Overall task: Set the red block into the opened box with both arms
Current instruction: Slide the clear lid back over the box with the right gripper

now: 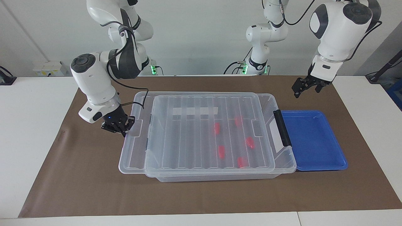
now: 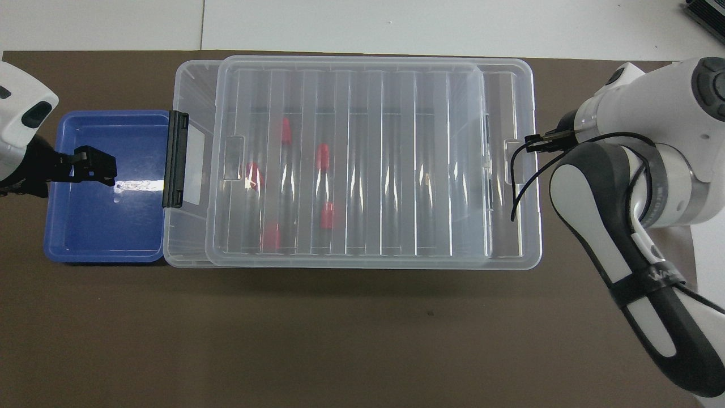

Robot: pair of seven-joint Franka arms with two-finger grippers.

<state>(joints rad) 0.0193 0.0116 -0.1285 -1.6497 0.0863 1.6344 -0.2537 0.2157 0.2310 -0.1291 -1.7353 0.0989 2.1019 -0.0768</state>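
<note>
The clear box [image 1: 285, 158] [image 2: 190, 85] lies along the brown mat. Its ribbed lid [image 1: 188, 138] [image 2: 396, 170] covers nearly all of it. Only a strip by the black handle [image 1: 282, 128] [image 2: 175, 158] stays uncovered. Several red blocks [image 1: 249, 142] [image 2: 323, 156] lie inside on the box floor, seen through the lid. My right gripper [image 1: 123, 129] [image 2: 531, 143] is shut, its tips against the lid's end tab at the right arm's end. My left gripper [image 1: 302, 88] [image 2: 97, 166] hangs open and holds nothing, above the blue tray's edge.
A shallow blue tray [image 1: 314, 141] [image 2: 102, 226] holds nothing and butts against the box's handle end. The brown mat [image 1: 201, 194] covers the table's middle, with white table around it. The lid overhangs the box toward the right arm's end.
</note>
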